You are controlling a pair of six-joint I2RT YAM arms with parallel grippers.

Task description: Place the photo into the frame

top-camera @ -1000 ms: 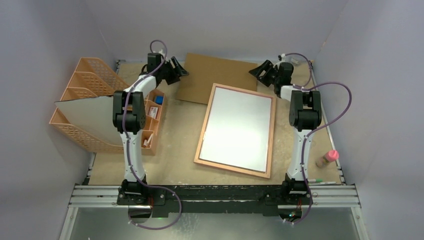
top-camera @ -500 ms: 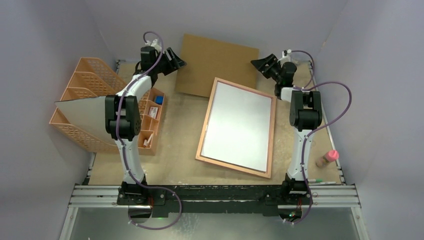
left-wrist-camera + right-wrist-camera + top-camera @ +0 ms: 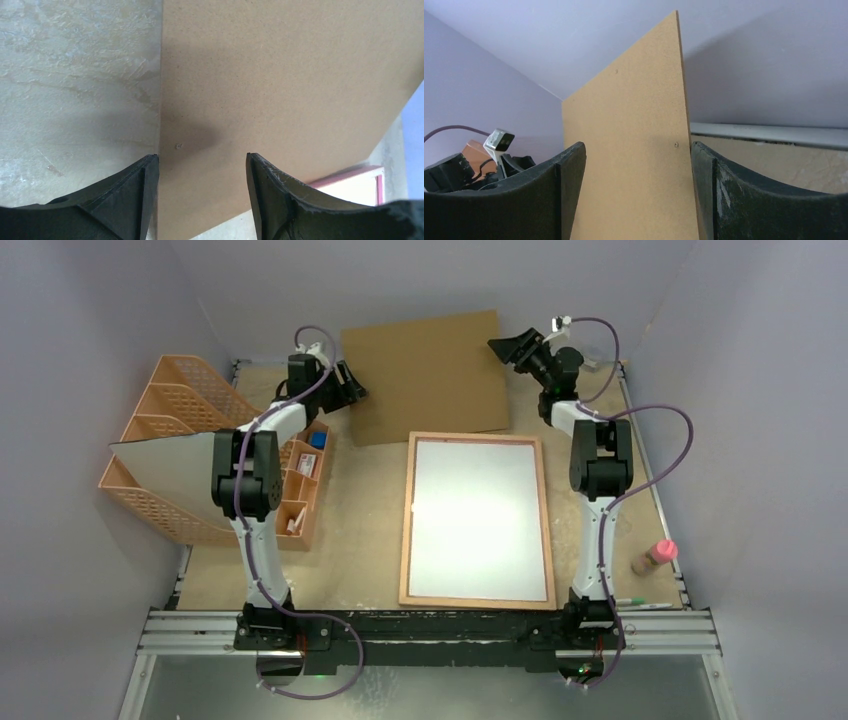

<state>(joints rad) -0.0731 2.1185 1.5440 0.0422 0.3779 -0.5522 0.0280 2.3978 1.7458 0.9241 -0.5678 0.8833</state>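
Note:
The frame lies flat and square to the table in the middle, with a thin pink-tan border. Its inside is plain white, which fits the photo lying picture side down; no printed side shows. A brown backing board is tilted up at the back, between both arms. My left gripper is at the board's left edge, and its open jaws straddle that edge. My right gripper is at the board's right edge, also open, with the board rising between its fingers. A frame corner shows below the board.
Orange mesh file trays with a greyish-white sheet stand at the left. A small orange organiser sits beside them. A pink-capped bottle and a pen lie at the near right. The back wall is close behind the board.
The board has risen off the table at the back and turned square. My right gripper has moved up and back with it. The frame has swung from tilted to straight.

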